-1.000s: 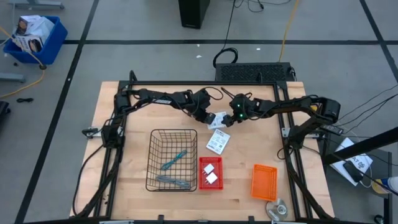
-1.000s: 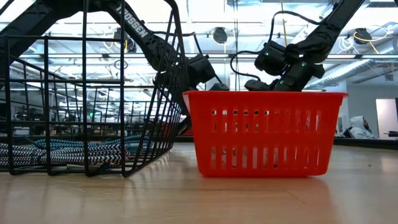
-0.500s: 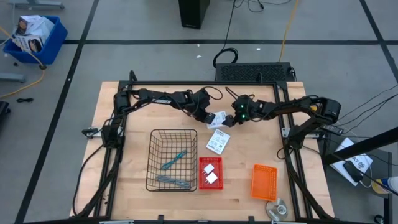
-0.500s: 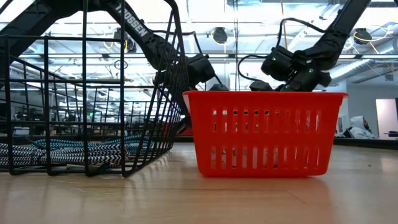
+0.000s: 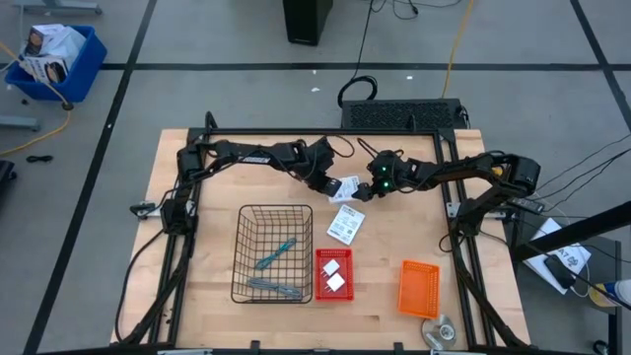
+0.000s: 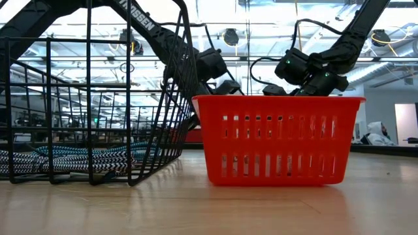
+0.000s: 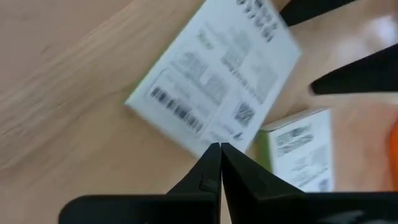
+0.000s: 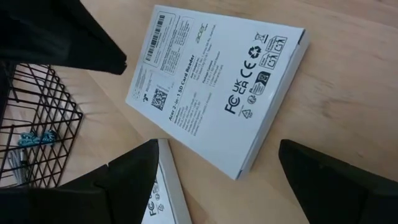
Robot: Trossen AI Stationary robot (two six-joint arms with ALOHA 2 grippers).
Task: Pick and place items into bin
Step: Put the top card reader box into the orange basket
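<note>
A flat white card (image 5: 347,184) with printed labels sits at the table's far middle, between my two grippers. My left gripper (image 5: 335,185) is shut on nothing, just above it. My right gripper (image 5: 363,187) stands open just to its right, a finger on either side of the card (image 8: 217,87) without touching it. A second card (image 5: 345,225) lies flat on the wood nearer the front. Two white blocks lie in the red bin (image 5: 333,288). Teal and grey cords (image 5: 276,254) lie in the wire basket (image 5: 242,253). My left gripper has nothing between its two shut fingertips, just over the card's edge, on the side with the square code. The fingers slant down from the table's left.
An orange bin (image 5: 418,288) stands at the front right with a round silver disc (image 5: 441,330) in front of it. In the low view the red bin (image 6: 277,140) hides both fingertips and the cards. Bare wood lies around the second card.
My left gripper has risen a little, still shut and empty. My right gripper has tipped slightly and stays open beside the card.
</note>
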